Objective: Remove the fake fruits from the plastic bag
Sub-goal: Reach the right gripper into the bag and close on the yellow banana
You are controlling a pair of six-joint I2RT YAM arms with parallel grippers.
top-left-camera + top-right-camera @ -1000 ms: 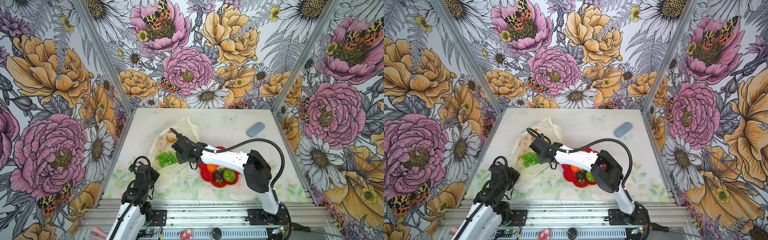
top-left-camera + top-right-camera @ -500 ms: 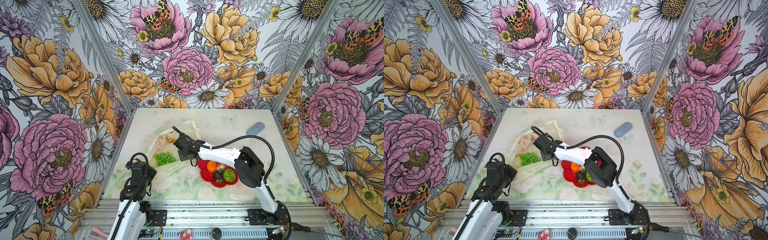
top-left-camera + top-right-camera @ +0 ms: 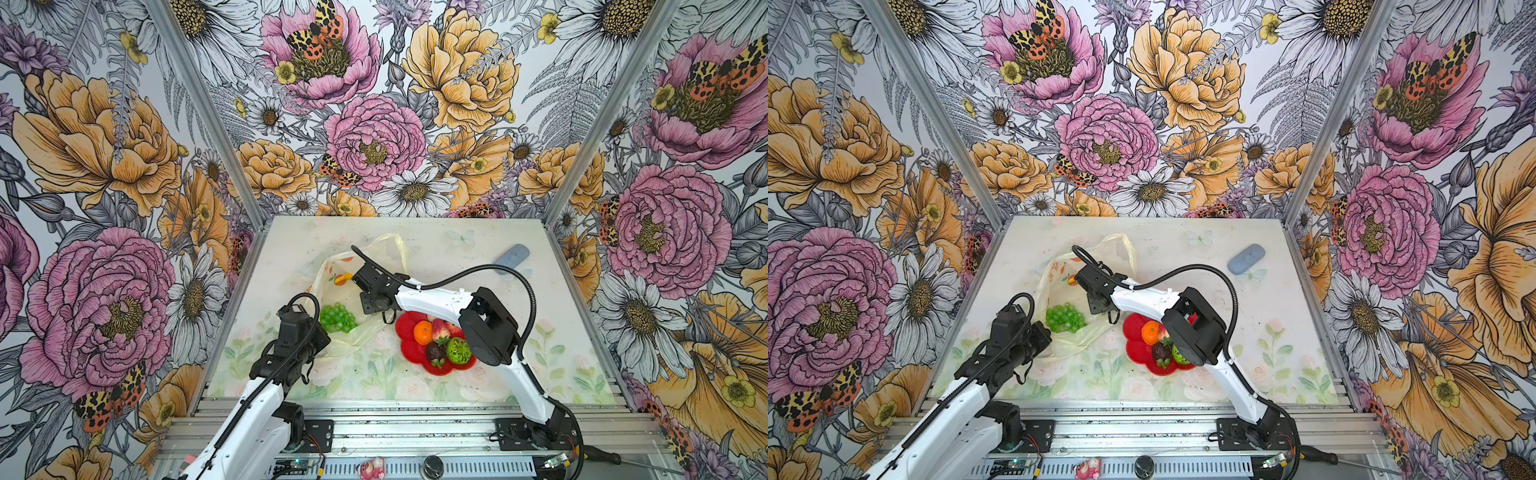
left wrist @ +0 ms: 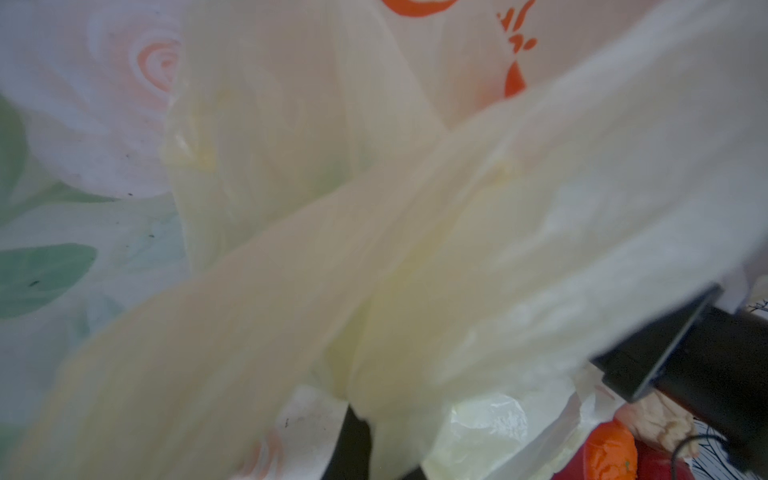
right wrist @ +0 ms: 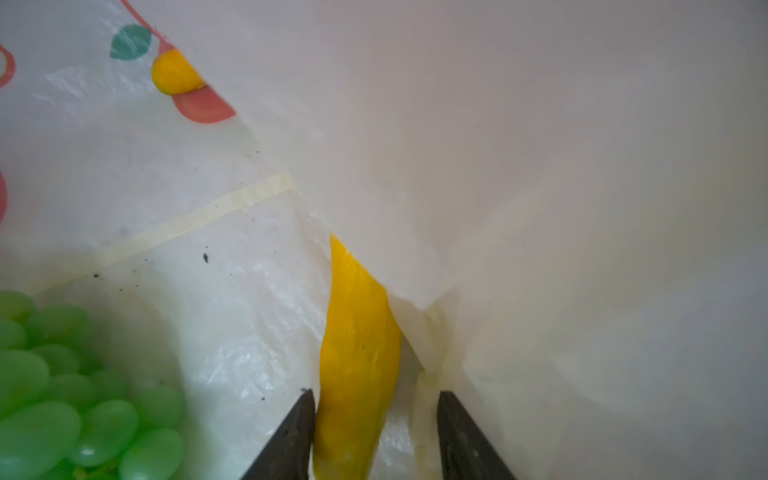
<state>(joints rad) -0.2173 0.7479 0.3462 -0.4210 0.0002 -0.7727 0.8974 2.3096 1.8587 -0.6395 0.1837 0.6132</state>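
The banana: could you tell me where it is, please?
In the right wrist view the banana lies inside the plastic bag between the right end effector's fingers, near the green grapes; in a top view, left of the red plate.

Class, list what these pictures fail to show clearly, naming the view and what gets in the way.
- Banana: far end under a bag fold, near end cut by the edge, right wrist view.
- Plate: partly behind the right arm in both top views; fruit count unsure.
- Left wrist view: the blurred bag fills it, hiding whatever lies behind.
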